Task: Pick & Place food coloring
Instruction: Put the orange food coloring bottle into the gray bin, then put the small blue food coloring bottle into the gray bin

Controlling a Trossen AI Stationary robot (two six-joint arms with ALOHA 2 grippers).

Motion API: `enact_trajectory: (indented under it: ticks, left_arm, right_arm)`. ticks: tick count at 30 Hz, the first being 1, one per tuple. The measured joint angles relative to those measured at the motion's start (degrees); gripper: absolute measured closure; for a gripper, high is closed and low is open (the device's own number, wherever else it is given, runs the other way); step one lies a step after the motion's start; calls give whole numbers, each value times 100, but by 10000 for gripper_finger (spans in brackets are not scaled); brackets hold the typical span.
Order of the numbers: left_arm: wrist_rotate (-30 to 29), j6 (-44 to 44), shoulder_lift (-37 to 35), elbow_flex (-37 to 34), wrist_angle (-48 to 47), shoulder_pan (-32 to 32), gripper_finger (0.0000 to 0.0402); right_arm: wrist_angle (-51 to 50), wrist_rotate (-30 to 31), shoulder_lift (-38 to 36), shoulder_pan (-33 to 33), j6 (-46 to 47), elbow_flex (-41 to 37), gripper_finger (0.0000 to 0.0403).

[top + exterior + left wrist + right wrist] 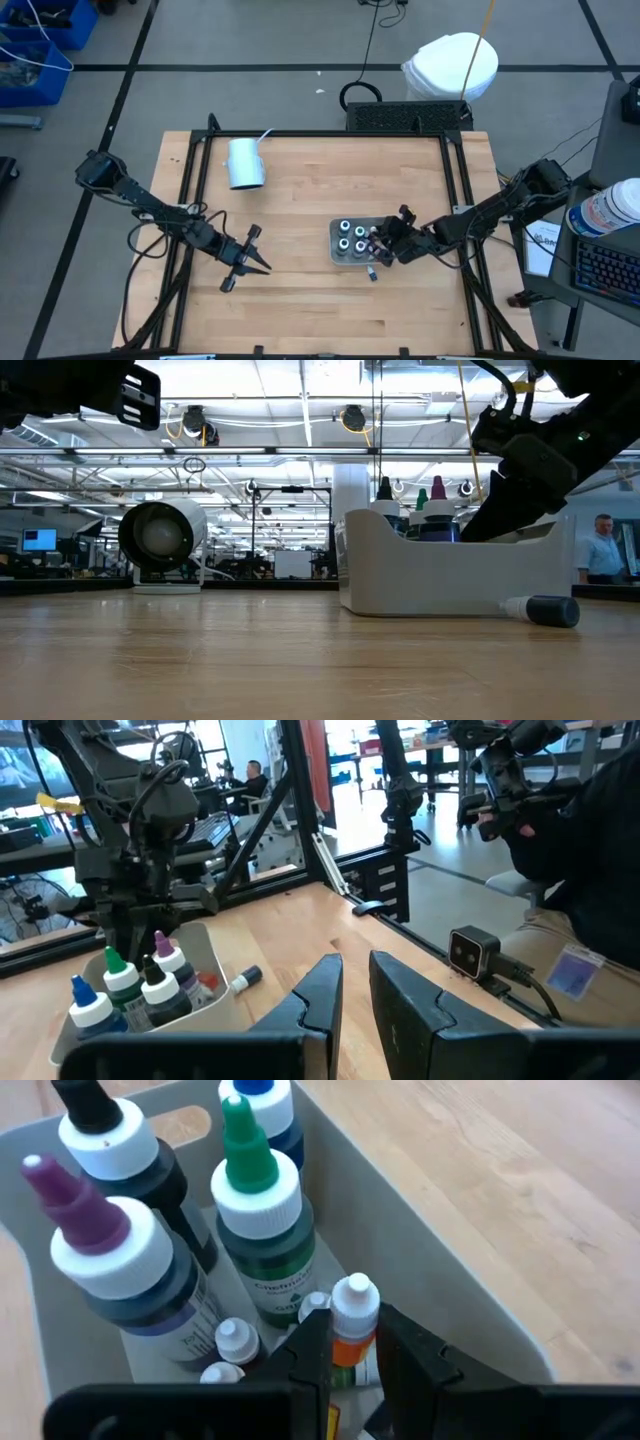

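Observation:
The food coloring stands in a grey square tray (340, 232): several large dark bottles (262, 1230) with white collars and coloured tips, and small white-capped ones (236, 1342) between them. My right gripper (355, 1355) hangs slanted over the tray's right part (383, 245), shut on a small orange bottle (352, 1320). One more small bottle (545, 610) lies on its side on the table beside the tray's near edge (371, 272). My left gripper (262, 266) hovers level left of the tray, its fingers (325, 995) nearly together with nothing between them. My right gripper pinches the small orange bottle by its body just under the white cap (350, 1348), one finger on each side. The fingers slant down from the table's right. The bottle stands upright, cap up, inside the tray's walls; its bottom is hidden by the fingers.
A pale blue cup (245, 163) lies on its side at the table's far left, mouth toward the near edge. A black frame (320, 133) runs round the table. Bare wood lies between the cup, my left gripper and the tray.

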Motion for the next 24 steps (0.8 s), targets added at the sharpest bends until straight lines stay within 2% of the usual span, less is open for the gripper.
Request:
enact_trajectory:
  ticks: [15, 24]
  left_arm:
    - [0, 6, 0, 0, -30, 1, 339]
    - [0, -31, 0, 0, -170, 1, 339]
  right_arm:
    - [20, -233, 2, -13, -5, -2, 343]
    - [28, 1, -22, -6, -132, -19, 285]
